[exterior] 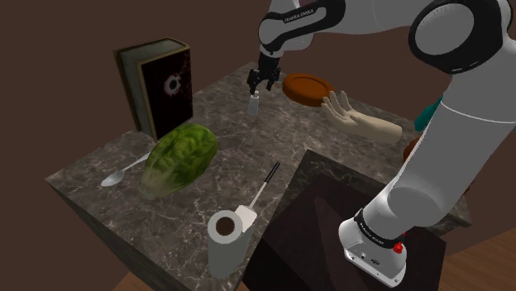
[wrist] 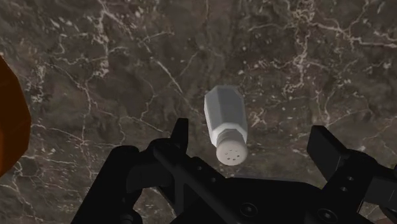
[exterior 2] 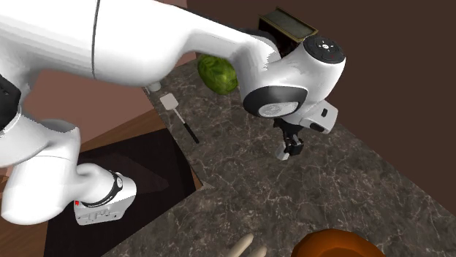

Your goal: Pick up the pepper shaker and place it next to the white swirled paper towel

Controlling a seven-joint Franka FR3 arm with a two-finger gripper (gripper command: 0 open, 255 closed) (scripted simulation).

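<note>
Wrist view, nearest first: looking down along the gripper (wrist: 253,135), released, fingers (wrist: 180,137) spread wide, clasping nothing. Directly ahead, btwn them: the pepper shaker (wrist: 226,124), pale grey-white w/ perforated cap turned toward the camera, untouched by either pad (closer to one finger than the other, so off-centre). Standing on the dark marbled counter (wrist: 95,57), long axis upright, roughly in line w/ the gripper's own approach. Just off to one side of the hand, the edge of an orange-brown dish (wrist: 9,121).

Shoulder view, same relation: shaker just beneath the fingertips, resting on the counter, not lifted. Judging from that: a straight drop, then a close around the body below the cap. Prob. needs a small sideways trim first to centre it, or risks tipping it w/ the nearer finger.

Farther from the gripper: a beige glove (exterior: 357,120) past the dish, then a green lettuce (exterior: 182,157) and a spatula (exterior: 258,197). Well apart, at the counter's corner near the stand, the white paper towel roll (exterior: 226,241), upright. A long carry ahead, across the counter past lettuce & spatula, w/ bare counter beside the roll for set-down.
</note>
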